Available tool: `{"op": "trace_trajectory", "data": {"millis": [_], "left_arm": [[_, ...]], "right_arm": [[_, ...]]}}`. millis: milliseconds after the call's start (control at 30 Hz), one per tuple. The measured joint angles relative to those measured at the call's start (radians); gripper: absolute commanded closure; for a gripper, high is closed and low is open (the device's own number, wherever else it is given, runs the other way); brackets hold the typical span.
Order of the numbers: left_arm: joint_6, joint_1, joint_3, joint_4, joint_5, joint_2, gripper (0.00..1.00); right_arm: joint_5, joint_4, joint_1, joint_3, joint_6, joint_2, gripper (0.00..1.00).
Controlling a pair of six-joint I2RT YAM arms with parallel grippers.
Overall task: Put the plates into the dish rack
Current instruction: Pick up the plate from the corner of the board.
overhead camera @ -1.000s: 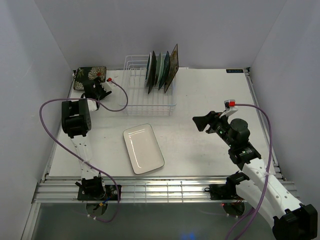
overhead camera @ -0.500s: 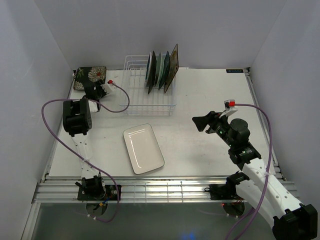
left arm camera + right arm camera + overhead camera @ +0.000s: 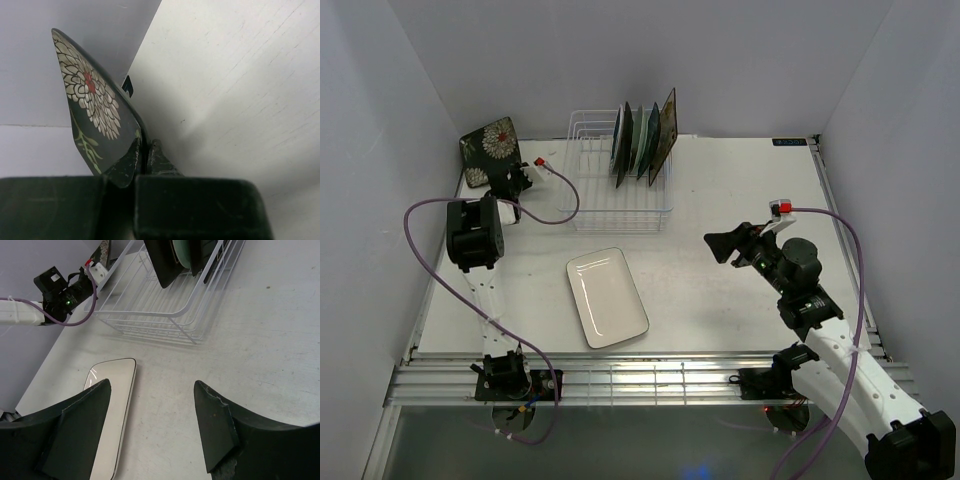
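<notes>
Right gripper [image 3: 150, 390] wide apart, empty, above the table [image 3: 720, 180]. White rectangular plate [image 3: 608, 297] flat, near centre. Behind it, rack [image 3: 595, 200], several plates [image 3: 642, 140] upright at its right end. Far-left corner: left gripper [image 3: 510, 180] pinching dark floral plate [image 3: 488, 146] by its edge, plate tilted up.

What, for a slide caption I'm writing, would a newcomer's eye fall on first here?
The dark floral plate, tipped up at the far left corner with the left fingers shut on its edge. Next, the rack at the far middle, with plates standing on edge at its right end, and a white plate lying flat near the centre.
</notes>
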Motion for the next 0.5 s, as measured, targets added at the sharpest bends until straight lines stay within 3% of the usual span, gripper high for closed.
{"op": "trace_trajectory", "data": {"millis": [500], "left_arm": [[-0.156,0.002,-0.134,-0.037,0.034,-0.157,1.0]], "right_arm": [[-0.003,0.011,0.0,-0.019,0.007,-0.01,0.27]]}}
